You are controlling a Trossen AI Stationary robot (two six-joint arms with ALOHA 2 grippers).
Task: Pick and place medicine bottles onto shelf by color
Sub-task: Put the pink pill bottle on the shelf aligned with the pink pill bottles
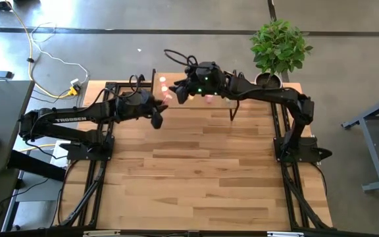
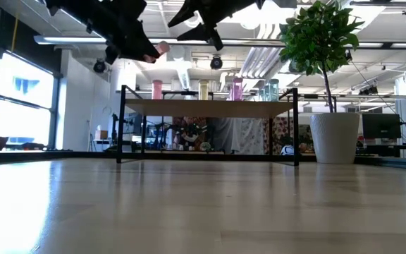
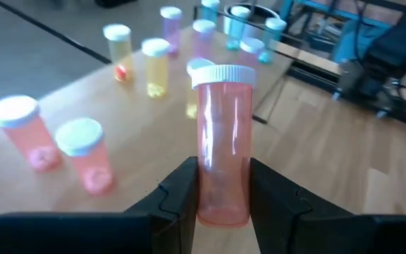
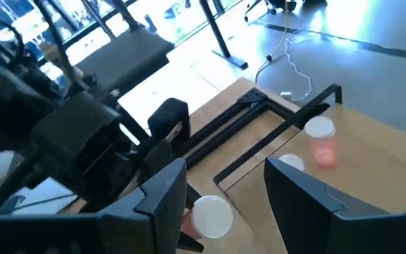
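Note:
My left gripper (image 1: 158, 113) is shut on a pink medicine bottle (image 3: 223, 141) with a white cap, in the air near the shelf's left end; it also shows in the low view (image 2: 162, 48). The shelf (image 2: 210, 107), a light wood top on black legs, stands at the table's far edge. Pink (image 3: 83, 155), yellow (image 3: 155, 69), purple (image 3: 203, 39) and blue (image 3: 273, 32) bottles stand upright on it. My right gripper (image 4: 238, 197) is open and empty above the shelf's left part, close to the held bottle's cap (image 4: 210, 215). My left gripper pinches the pink bottle's lower body (image 3: 223, 201) between its two fingers (image 3: 182, 194), one on each side. The bottle stands roughly upright across the fingers, its white cap (image 3: 220, 74) up, above the fingertips. It is lifted clear, higher than the shelf top.
A potted plant (image 1: 278, 46) stands at the table's far right corner, next to the shelf's right end (image 2: 294, 106). The near and middle table (image 1: 202, 171) shows bare wood. Black frame rails (image 1: 288, 178) run along the table's left and right sides.

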